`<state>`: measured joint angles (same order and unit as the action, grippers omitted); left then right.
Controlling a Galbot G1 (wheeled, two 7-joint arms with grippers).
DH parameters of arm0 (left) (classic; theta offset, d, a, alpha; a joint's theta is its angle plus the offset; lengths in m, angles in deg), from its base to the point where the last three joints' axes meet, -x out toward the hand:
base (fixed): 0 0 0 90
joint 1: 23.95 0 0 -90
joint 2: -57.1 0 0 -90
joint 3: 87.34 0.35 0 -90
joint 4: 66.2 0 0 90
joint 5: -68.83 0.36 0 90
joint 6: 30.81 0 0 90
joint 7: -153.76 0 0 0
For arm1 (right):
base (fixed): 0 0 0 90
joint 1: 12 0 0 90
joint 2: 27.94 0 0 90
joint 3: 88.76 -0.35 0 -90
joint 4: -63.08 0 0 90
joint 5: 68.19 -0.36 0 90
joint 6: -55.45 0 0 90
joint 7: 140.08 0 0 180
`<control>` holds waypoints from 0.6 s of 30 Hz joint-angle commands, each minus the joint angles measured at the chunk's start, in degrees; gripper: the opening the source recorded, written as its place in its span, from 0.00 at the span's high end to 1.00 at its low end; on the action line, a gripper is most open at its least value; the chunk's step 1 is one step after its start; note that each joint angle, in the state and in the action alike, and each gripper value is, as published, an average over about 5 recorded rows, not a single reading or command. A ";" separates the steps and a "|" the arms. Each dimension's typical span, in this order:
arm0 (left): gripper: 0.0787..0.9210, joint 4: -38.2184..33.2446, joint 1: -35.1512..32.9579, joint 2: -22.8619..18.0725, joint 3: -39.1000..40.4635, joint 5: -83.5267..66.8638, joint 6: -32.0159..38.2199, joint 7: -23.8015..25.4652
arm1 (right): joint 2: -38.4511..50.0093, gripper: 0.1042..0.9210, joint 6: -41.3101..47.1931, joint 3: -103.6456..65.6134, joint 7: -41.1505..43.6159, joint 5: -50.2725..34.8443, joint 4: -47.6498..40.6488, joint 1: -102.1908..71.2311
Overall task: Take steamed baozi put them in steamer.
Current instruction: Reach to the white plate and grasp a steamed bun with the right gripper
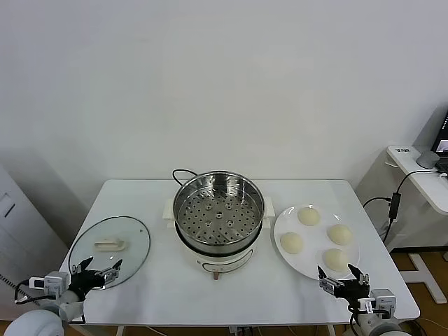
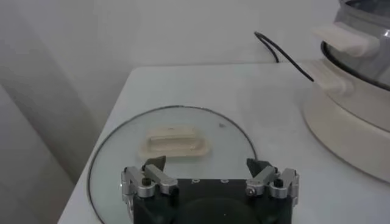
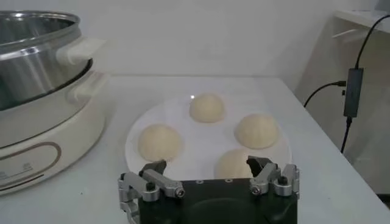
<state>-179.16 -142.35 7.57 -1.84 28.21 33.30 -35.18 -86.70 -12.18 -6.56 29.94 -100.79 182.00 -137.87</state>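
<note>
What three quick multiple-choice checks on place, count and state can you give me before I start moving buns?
1. Where does the glass lid lie?
A. on the steamer
B. flat on the table, on the robot's left
C. on the plate

2. How many baozi sit on the plate?
A. two
B. three
C. four

3. How is the right pincer?
A. open, empty, near the plate
B. shut on a bun
C. inside the pot

Answers: 1 B, the steamer stands uncovered; 2 C, four in the head view; 3 A, nothing between its fingers.
</note>
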 commanded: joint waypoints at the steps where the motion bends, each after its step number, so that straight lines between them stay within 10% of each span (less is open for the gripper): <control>1: 0.12 0.00 0.01 -0.04 0.06 0.00 -0.05 0.02 | -0.02 0.12 0.08 0.02 -0.04 -0.07 0.04 0.01; 18: 0.12 -0.10 -0.01 -0.01 0.21 0.00 -0.19 0.02 | 0.38 0.12 0.37 -0.04 0.76 0.40 -0.01 0.21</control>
<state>-179.23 -142.35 7.58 -1.68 28.20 33.16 -35.18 -86.27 -11.74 -6.60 30.36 -100.69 182.00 -137.64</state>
